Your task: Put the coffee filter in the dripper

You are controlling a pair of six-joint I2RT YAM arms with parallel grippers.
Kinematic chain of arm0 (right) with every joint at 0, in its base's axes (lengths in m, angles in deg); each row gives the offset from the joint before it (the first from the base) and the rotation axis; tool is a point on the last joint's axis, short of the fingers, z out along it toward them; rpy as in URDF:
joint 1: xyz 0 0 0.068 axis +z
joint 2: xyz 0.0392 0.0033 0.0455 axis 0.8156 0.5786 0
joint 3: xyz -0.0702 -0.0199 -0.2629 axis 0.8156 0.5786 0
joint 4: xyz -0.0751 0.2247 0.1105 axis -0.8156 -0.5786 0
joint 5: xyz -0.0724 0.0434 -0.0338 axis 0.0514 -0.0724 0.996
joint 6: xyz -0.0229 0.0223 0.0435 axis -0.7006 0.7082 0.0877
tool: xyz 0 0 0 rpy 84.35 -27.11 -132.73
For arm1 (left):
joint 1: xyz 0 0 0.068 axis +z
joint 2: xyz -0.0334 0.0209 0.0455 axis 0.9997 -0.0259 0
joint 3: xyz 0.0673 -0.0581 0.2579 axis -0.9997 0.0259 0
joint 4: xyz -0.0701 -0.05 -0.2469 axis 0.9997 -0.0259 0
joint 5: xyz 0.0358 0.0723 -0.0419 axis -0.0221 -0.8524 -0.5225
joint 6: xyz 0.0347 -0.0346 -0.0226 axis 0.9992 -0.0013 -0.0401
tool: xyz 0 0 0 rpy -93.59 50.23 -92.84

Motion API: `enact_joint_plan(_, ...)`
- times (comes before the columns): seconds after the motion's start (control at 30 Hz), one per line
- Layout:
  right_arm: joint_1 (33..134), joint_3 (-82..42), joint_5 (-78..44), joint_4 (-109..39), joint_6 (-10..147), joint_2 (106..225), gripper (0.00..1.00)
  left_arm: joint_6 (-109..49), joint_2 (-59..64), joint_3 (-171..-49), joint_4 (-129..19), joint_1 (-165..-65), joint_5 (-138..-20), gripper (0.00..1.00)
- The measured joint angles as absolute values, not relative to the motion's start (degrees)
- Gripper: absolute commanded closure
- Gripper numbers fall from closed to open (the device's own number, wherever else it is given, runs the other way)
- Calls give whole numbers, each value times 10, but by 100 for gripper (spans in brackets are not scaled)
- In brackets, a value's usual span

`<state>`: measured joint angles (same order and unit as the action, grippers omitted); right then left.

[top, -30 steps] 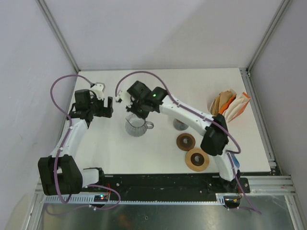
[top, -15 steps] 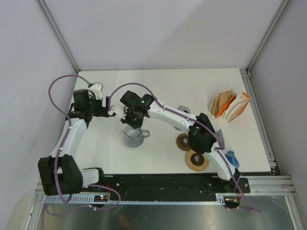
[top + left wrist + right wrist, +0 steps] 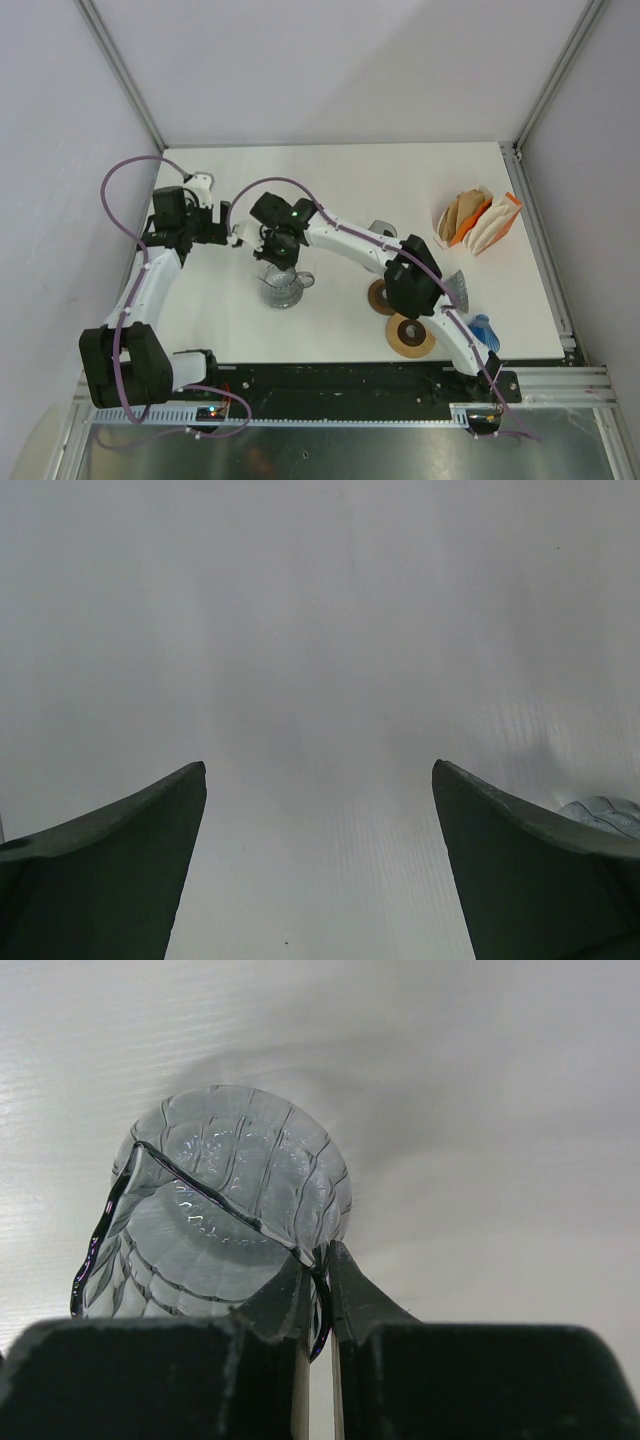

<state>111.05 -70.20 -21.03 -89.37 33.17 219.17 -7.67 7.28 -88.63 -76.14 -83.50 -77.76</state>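
The clear ribbed glass jug (image 3: 281,288) stands left of the table's middle; it fills the right wrist view (image 3: 230,1230). My right gripper (image 3: 275,250) reaches across from the right and is shut on the jug's rim (image 3: 322,1260), with one finger inside and one outside. The paper coffee filters (image 3: 478,222), brown and white, stand in an orange holder at the far right. My left gripper (image 3: 226,226) is open and empty just left of the right gripper (image 3: 320,780). An edge of the jug (image 3: 602,814) shows by its right finger.
Two wooden rings (image 3: 385,297) (image 3: 411,335) lie near the front middle. A grey glass piece (image 3: 381,228) shows behind the right arm. A grey ribbed fan-shaped thing (image 3: 460,290) and a small blue object (image 3: 482,328) lie at the front right.
My right gripper has drawn the jug a little toward the near edge, and the right arm's elbow has swung left. The left gripper has barely moved.
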Motion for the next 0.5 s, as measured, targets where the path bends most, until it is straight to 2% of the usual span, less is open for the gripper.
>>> enact_joint_plan(0.07,1110,-703,-207,-893,331,2192,95,-76,73,-886,-762,-835,-778,1)
enact_joint_plan(0.17,1112,-703,-196,-890,331,2192,81,-76,73,-886,-761,-835,-778,1)
enact_joint_plan(0.33,1118,-703,-178,-885,329,2192,64,-76,73,-886,-761,-835,-777,1)
enact_joint_plan(0.5,1123,-703,-170,-885,329,2192,52,-76,73,-886,-761,-835,-777,1)
